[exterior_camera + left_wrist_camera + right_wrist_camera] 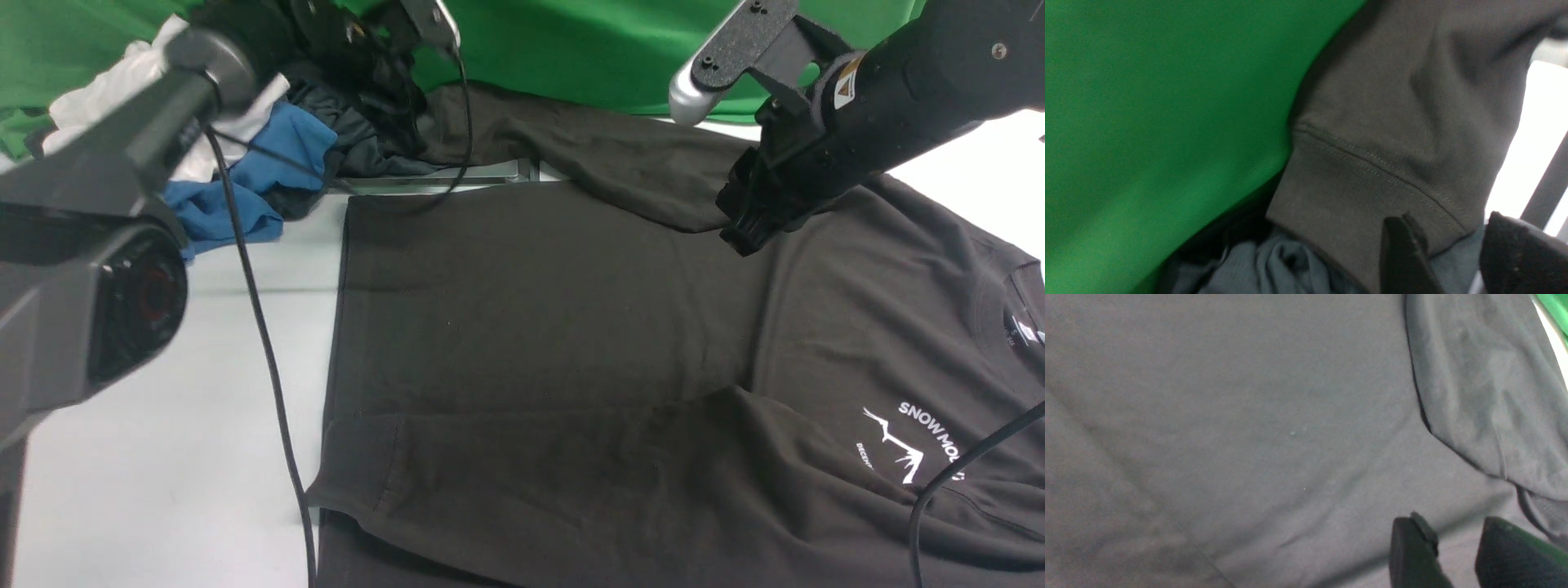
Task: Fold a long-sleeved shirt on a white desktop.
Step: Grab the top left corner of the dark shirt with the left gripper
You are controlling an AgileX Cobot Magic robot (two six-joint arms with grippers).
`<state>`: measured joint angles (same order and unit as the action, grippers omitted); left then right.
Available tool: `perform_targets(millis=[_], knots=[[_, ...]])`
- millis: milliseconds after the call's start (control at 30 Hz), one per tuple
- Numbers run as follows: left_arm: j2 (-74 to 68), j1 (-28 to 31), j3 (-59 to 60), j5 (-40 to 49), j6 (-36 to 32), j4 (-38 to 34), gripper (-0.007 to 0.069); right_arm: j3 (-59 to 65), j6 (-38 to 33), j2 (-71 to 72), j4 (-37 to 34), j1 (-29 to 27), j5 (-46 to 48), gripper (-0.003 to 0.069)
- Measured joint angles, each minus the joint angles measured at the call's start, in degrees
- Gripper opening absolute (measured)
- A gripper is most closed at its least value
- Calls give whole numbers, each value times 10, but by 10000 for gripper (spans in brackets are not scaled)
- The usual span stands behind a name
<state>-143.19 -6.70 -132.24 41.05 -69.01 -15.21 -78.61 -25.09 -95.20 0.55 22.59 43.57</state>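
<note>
Remotely, over the white desktop (pixel 163 457): my left gripper (pixel 1447 220) hangs at the far end of the table with its jaws apart and nothing pinched. The ribbed cuff (pixel 1372 196) of the long-sleeved shirt (pixel 555 310) lies just past the tips, against the green backdrop (pixel 1147 122). I read that pose as set for the cuff, which is the easiest handle on that sleeve.

My right gripper (pixel 1453 518) hovers above the shirt's body, jaws parted and empty, with bare cloth showing between them. In the front view it points down near where the far sleeve (pixel 604 163) joins the body. That looks a sensible place to pin or pinch the fold line while the other arm carries the cuff across.

The shirt is spread flat across the middle of the desktop, with the collar (pixel 1020 302) to my right and the white mountain logo (pixel 914 441) facing up. The near sleeve (pixel 571 465) already lies folded over the body. The far one stretches along the back edge toward a heap made up of a blue garment (pixel 245 188), a white garment (pixel 106 90) and a dark grey garment (pixel 367 139).

In my judgement the risk is catching the grey garment under the cuff.
</note>
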Motion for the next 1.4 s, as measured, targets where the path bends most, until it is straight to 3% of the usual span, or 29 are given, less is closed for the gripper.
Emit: perform_targets(millis=[100,300,467,567,767,900,1233,1400], knots=[[-30,0,0,-24,-68,-8,366,0,-3,0,0,0,-1,256],[-47,1,0,-83,-88,-17,367,0,-4,0,-1,0,-1,255],[-55,1,0,-126,-88,-29,281,0,-6,0,-6,0,-1,255],[-58,1,0,-131,-87,-44,175,0,-6,0,-6,0,-1,255],[-55,1,0,-76,-92,-48,20,0,-6,0,-6,0,-2,255],[-43,1,1,-39,-113,-47,35,0,-6,0,-6,0,-2,255],[-39,1,1,-28,-162,-17,311,1,-6,0,-6,0,-4,255],[-43,1,1,-57,-162,-2,307,2,-7,-1,-6,0,-9,253]])
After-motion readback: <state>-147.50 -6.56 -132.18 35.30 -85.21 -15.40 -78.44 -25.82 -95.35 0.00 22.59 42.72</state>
